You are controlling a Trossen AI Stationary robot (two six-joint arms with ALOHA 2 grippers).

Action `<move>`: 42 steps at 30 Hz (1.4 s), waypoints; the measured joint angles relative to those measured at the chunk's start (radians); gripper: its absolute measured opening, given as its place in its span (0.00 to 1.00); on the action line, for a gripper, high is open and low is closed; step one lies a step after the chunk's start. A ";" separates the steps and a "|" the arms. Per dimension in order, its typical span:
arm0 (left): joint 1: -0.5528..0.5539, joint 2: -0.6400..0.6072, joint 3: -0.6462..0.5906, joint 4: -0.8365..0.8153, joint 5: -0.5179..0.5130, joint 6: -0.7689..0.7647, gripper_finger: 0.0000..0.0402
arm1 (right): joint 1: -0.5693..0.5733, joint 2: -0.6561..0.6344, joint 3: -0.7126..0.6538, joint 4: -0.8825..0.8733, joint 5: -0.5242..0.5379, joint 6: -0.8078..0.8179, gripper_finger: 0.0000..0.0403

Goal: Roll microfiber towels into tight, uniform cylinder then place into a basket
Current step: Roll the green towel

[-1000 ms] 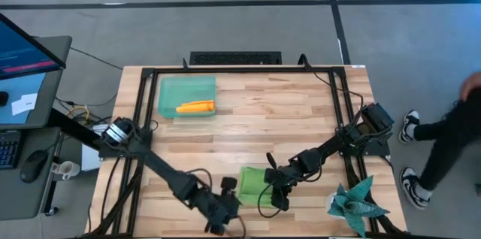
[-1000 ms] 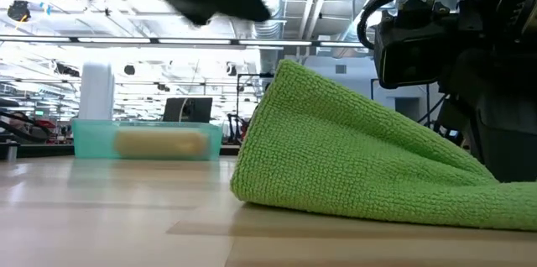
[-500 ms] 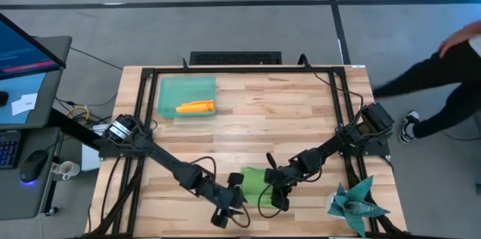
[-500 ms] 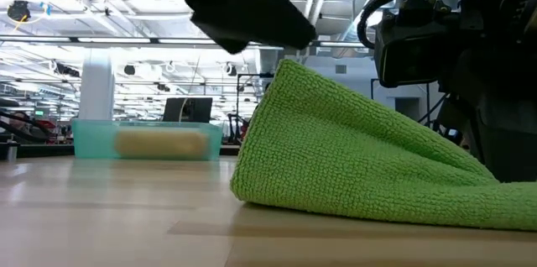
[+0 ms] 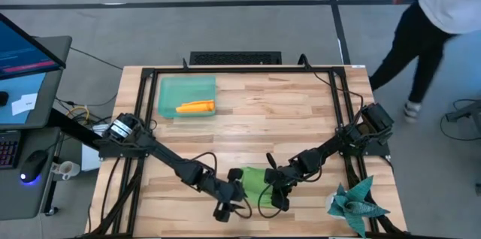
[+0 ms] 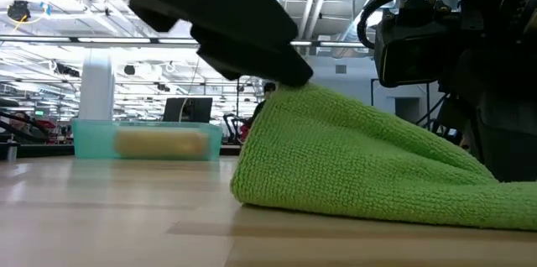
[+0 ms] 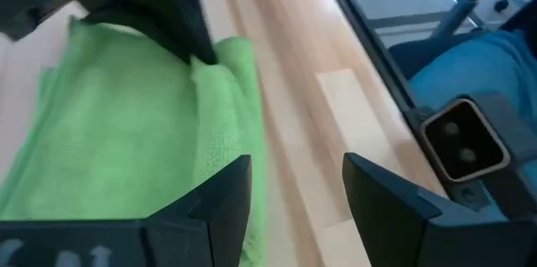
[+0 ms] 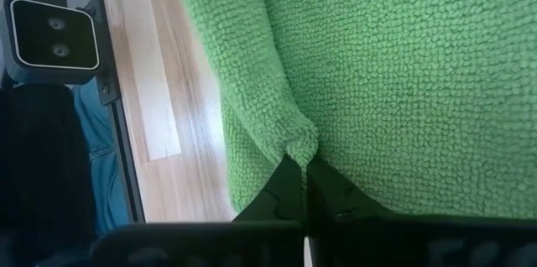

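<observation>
The lime green microfiber towel (image 5: 255,180) lies bunched near the table's front edge, most of it on the wood, one side raised (image 6: 294,82). My right gripper (image 8: 304,185) is shut on it from the right. My left gripper (image 7: 289,204) stands open at the towel's left edge (image 7: 239,107), one finger over the cloth; its arm (image 6: 218,23) reaches the towel's raised top. The orange towel (image 5: 195,107), rolled, lies in the mint-green basket (image 5: 169,89) at the far left. My right gripper pinches a folded edge of the green towel (image 8: 295,145) between its two fingertips, slanting down from the table's right. That edge is bunched and lifted a little; the remaining cloth (image 6: 377,175) lies slack on the table. My left gripper: I cannot tell whether it touches the towel.
A dark teal spiky cloth (image 5: 357,203) lies at the table's near right corner. A small camera box (image 8: 50,28) stands at the front edge. Black frame rails (image 5: 143,119) run along the sides. A person (image 5: 428,21) walks past the far right.
My left gripper has moved toward the table's right and downward, up to the green towel's left edge, staying open. The towel and my right gripper have kept their place.
</observation>
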 joint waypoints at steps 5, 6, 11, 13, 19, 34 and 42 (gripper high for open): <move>0.002 0.000 0.006 0.024 -0.002 -0.008 0.45 | 0.000 0.000 0.000 0.000 0.000 0.000 0.05; -0.005 0.000 0.012 0.039 0.001 0.003 0.45 | 0.000 0.000 0.000 0.000 0.000 0.000 0.05; -0.042 -0.001 0.034 0.063 0.008 0.065 0.45 | -0.004 0.000 0.000 0.002 0.000 -0.001 0.03; -0.043 0.017 0.035 0.067 0.008 0.074 0.45 | -0.006 0.000 0.000 0.002 -0.002 -0.005 0.02; 0.008 0.109 0.034 0.075 -0.005 0.062 0.45 | -0.006 0.000 -0.001 0.002 0.001 -0.003 0.05; 0.044 0.144 0.037 -0.029 -0.061 -0.204 0.45 | 0.004 0.000 -0.001 0.003 0.002 0.000 0.06; 0.046 0.147 0.037 -0.038 -0.053 -0.249 0.45 | 0.002 0.003 -0.002 0.015 -0.044 0.019 0.10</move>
